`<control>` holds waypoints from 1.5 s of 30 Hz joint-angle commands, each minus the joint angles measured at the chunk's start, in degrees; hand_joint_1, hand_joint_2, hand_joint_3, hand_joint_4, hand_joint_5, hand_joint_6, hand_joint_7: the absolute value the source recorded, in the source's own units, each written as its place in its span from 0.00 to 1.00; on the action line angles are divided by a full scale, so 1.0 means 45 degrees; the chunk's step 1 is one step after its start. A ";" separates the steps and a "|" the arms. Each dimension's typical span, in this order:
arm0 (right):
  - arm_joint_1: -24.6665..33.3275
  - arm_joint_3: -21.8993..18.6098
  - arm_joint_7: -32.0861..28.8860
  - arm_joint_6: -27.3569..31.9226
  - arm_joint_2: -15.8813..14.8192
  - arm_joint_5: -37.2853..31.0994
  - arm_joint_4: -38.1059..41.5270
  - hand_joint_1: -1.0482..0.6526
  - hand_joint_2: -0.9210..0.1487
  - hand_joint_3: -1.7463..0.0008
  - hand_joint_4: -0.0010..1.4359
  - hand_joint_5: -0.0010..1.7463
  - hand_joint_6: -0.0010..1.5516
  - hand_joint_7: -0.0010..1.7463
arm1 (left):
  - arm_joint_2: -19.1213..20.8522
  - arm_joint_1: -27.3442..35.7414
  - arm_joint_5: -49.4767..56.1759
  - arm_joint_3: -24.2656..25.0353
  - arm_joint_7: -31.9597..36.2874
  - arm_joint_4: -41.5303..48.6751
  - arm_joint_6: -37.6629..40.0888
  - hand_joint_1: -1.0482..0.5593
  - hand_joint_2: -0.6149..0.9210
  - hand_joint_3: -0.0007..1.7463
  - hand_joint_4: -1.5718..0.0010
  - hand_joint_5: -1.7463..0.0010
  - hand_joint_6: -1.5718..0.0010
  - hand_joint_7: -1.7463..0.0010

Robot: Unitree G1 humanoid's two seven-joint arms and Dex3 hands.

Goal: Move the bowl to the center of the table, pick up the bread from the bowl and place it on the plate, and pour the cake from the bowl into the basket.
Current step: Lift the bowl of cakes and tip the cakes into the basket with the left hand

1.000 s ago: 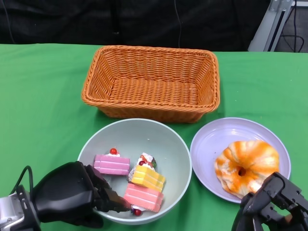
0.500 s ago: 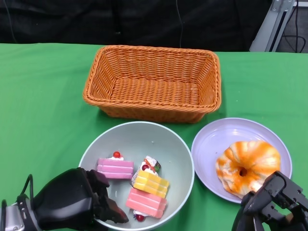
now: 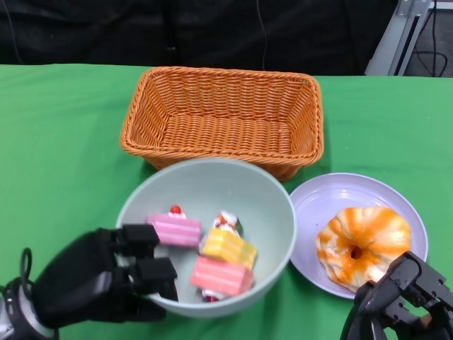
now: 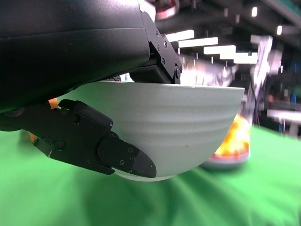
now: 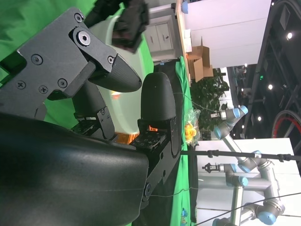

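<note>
Head view, for your record. Pale green bowl [image 3: 212, 191]: lifted clear of the green table [image 3: 56, 142], which your left wrist view confirms by the gap under its base; its far rim overlaps the near wall of the wicker basket [image 3: 223, 117]. Left hand [image 3: 99, 283]: grips the bowl's near-left rim, fingers [image 3: 152, 273] over the edge and inside. Contents: a pink cake slice [image 3: 173, 229] with a red cherry, a yellow cake slice [image 3: 228, 248] with a cream-and-fruit topping, and a salmon-pink cake slice [image 3: 221, 276]. Lilac plate [image 3: 318, 205]: on the table just right of the bowl, carrying the orange-glazed ring bread [image 3: 362, 244]. Right hand [image 3: 400, 301]: low at the near right, just beside the plate's near edge; its fingers [image 5: 157, 96] are shut, holding nothing.
</note>
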 commanded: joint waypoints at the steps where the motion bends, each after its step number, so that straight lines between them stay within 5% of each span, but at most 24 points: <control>1: 0.0051 0.0042 0.0006 -0.0194 -0.0035 0.0013 0.0050 0.51 0.54 0.18 0.51 1.00 0.39 0.94 | 0.0438 -0.0224 -0.0127 0.0422 0.0729 -0.0248 -0.0243 0.54 1.00 0.14 0.49 0.13 0.57 0.25; 8: -0.0017 0.0022 0.0015 -0.0303 -0.0028 -0.0008 0.0168 0.50 0.52 0.19 0.51 1.00 0.39 0.94 | 0.0701 -0.0166 -0.0361 0.1128 0.0836 -0.0658 -0.0862 0.52 0.89 0.32 0.48 0.17 0.55 0.26; 14: -0.0083 -0.0031 0.0060 -0.0287 -0.0082 0.0095 0.0268 0.51 0.52 0.19 0.51 1.00 0.38 0.93 | 0.0692 -0.0198 -0.0877 0.1903 0.0443 -0.0851 -0.1615 0.51 0.89 0.31 0.50 0.06 0.53 0.28; 17: -0.0129 -0.0067 0.0121 -0.0300 -0.0119 0.0156 0.0333 0.51 0.51 0.20 0.51 1.00 0.38 0.93 | 0.0406 -0.0409 -0.1486 0.2192 -0.0114 -0.0638 -0.1932 0.54 0.79 0.48 0.50 0.01 0.51 0.28; 22: -0.0230 -0.0110 0.0199 -0.0421 -0.0162 0.0069 0.0602 0.52 0.51 0.20 0.51 1.00 0.38 0.94 | -0.0474 -0.1582 -0.3421 0.2448 -0.2456 0.0341 -0.2127 0.55 0.77 0.58 0.48 0.09 0.49 0.32; 29: -0.0384 -0.0051 0.0268 -0.0580 -0.0129 -0.0089 0.0988 0.54 0.52 0.18 0.51 1.00 0.38 0.94 | -0.1996 -0.3112 -0.5249 0.2613 -0.5456 0.1849 -0.1739 0.51 0.81 0.54 0.53 0.01 0.54 0.19; 33: -0.0456 -0.0022 0.0267 -0.0602 -0.0112 -0.0116 0.1202 0.55 0.52 0.18 0.50 1.00 0.38 0.94 | -0.2852 -0.3836 -0.6478 0.2702 -0.7307 0.2837 -0.1528 0.53 0.71 0.69 0.54 0.01 0.51 0.25; 38: -0.0555 -0.0026 0.0319 -0.0595 -0.0160 -0.0115 0.1369 0.54 0.51 0.18 0.50 1.00 0.38 0.94 | -0.3544 -0.4354 -0.7005 0.2992 -0.8433 0.3414 -0.1090 0.53 0.71 0.70 0.53 0.05 0.49 0.30; 45: -0.0751 -0.0086 0.0483 -0.0713 -0.0137 0.0007 0.1779 0.57 0.50 0.18 0.50 1.00 0.38 0.94 | -0.4714 -0.5377 -0.6885 0.3245 -0.8625 0.4229 -0.0484 0.53 0.70 0.71 0.55 0.00 0.55 0.23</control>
